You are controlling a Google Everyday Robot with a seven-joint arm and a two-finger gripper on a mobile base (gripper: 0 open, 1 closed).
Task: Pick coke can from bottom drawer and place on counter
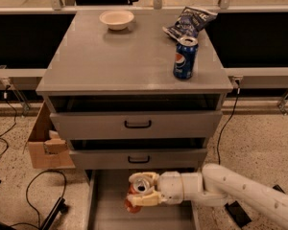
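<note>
The coke can (136,198), red-orange with a silver top, sits between my gripper's fingers over the open bottom drawer (105,210), a long grey tray at the foot of the cabinet. My gripper (143,189) reaches in from the right on a white arm and is shut on the can, one cream finger (140,178) behind it and one (143,200) in front. The can seems to be lifted well above the drawer floor. The counter (120,56) is the flat grey top of the cabinet, well above the gripper.
On the counter stand a blue Pepsi can (185,57) at the right, a chip bag (189,21) behind it and a white bowl (116,19) at the back. Two upper drawers with black handles (138,124) stick out slightly. A cardboard box (44,145) and cables lie at the left.
</note>
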